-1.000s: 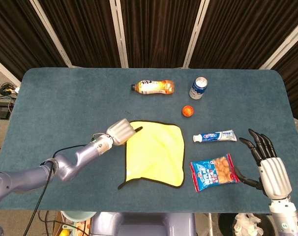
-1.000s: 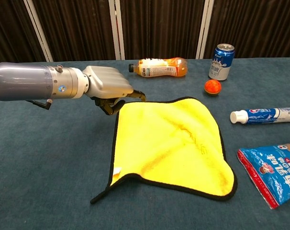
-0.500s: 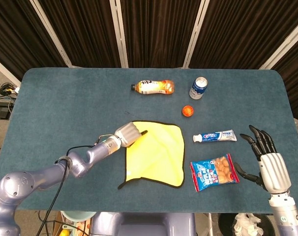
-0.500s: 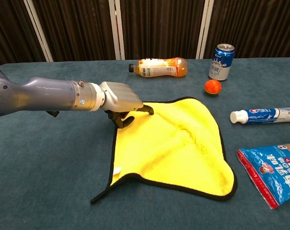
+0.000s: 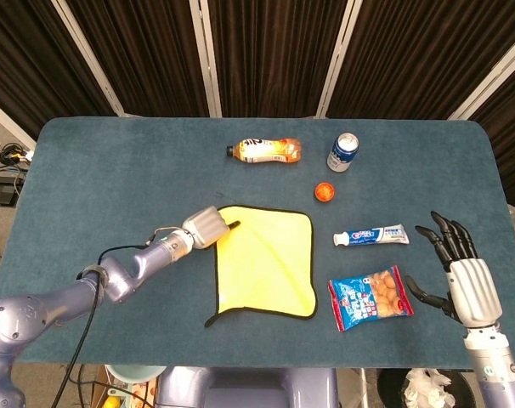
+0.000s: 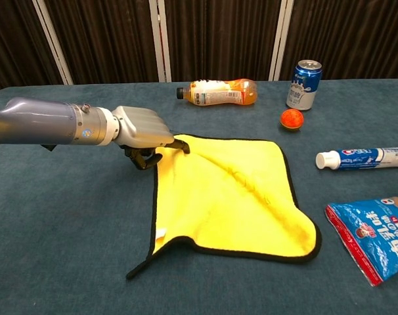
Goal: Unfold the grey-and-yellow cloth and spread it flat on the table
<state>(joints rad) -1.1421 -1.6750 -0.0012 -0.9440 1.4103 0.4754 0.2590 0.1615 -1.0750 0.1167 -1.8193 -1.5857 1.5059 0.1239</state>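
The cloth [image 5: 266,259] lies mid-table with its yellow face up and a dark border, mostly spread out; in the chest view the cloth [image 6: 232,197] shows a diagonal crease and a curled near-left corner. My left hand [image 5: 206,227] sits at its far-left corner, fingers curled, and presses on that corner with a fingertip; the chest view shows the same left hand [image 6: 143,134] with a finger lying over the cloth edge. My right hand [image 5: 463,276] hovers open near the table's front right, fingers spread, holding nothing.
An orange drink bottle [image 5: 266,151] lies at the back beside a blue can [image 5: 343,153]. A small orange ball [image 5: 325,191], a toothpaste tube [image 5: 372,235] and a blue snack bag [image 5: 370,297] sit right of the cloth.
My left hand reached right onto the cloth, then drew back left with the far-left corner. The far edge now lies straighter and the cloth flatter. The right hand barely shifted.
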